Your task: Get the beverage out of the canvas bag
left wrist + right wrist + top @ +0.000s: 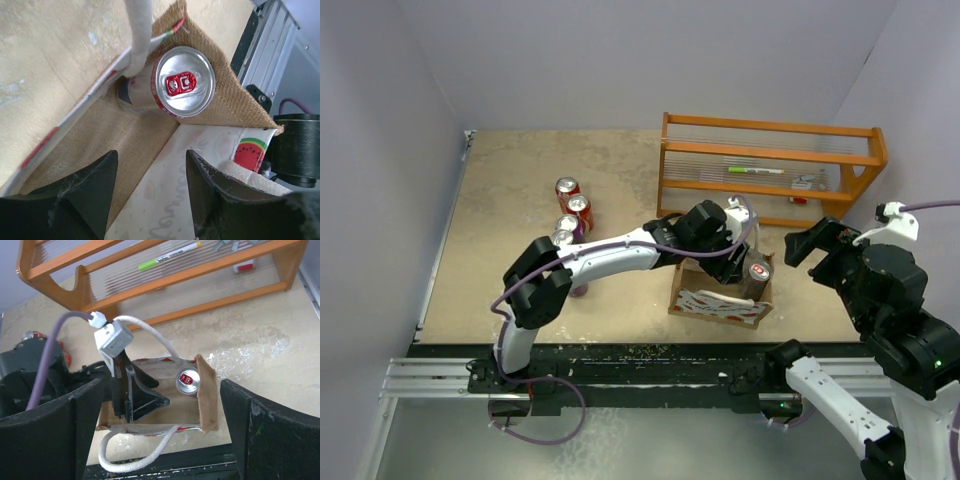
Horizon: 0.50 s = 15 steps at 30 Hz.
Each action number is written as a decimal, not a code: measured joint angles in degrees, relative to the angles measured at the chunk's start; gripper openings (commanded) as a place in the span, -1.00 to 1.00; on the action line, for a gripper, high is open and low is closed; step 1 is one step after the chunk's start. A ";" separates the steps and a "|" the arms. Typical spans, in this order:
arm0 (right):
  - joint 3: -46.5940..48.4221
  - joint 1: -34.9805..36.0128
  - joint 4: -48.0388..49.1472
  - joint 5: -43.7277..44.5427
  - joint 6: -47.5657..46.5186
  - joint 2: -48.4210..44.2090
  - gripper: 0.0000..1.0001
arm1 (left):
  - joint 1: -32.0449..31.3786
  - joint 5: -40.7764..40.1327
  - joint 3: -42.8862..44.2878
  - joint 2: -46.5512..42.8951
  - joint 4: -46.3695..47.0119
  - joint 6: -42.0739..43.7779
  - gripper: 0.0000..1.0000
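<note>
The canvas bag (715,303) stands open near the table's front edge, with tan sides, white loop handles and a whitish front panel with red marks. A beverage can (756,275) with a silver top and red tab stands upright in its right end. My left gripper (722,268) reaches down into the bag's mouth, open and empty. In the left wrist view the can (185,82) lies ahead of the spread fingers (85,195), apart from them, on the burlap (125,135). My right gripper (808,250) is open and empty, hovering right of the bag. Its view shows the can (189,381) against the bag wall (206,395).
An orange wooden rack (770,165) stands behind the bag, with a marker and small items on its shelf. Several red cans (575,205) stand on the table to the left, beside the left arm. The black rail (650,370) runs along the near edge.
</note>
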 measured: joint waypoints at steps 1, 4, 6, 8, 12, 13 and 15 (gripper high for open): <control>0.28 0.00 -0.44 0.37 0.00 0.00 1.00 | -0.37 -0.02 0.00 0.63 -0.13 0.50 0.19; 1.05 0.00 -1.79 0.83 0.00 0.02 1.00 | -1.55 -0.28 0.00 1.88 -0.17 1.95 0.25; 1.49 0.00 -2.51 1.33 0.00 0.00 1.00 | -2.73 -1.01 0.00 2.64 -0.17 3.56 0.33; 1.79 0.00 -2.78 1.81 -0.04 0.00 1.00 | -3.72 -1.97 0.00 3.13 -0.17 4.96 0.37; 2.14 0.00 -3.02 2.01 -0.28 0.02 1.00 | -5.49 -4.68 1.84 5.25 -0.17 8.35 0.40; 2.16 0.00 -3.02 2.08 -0.35 0.02 1.00 | -5.81 -5.29 2.75 6.03 -0.11 9.42 0.40; 2.32 0.00 -3.08 2.12 -0.57 0.09 1.00 | -6.21 -6.19 3.91 7.28 0.31 11.08 0.40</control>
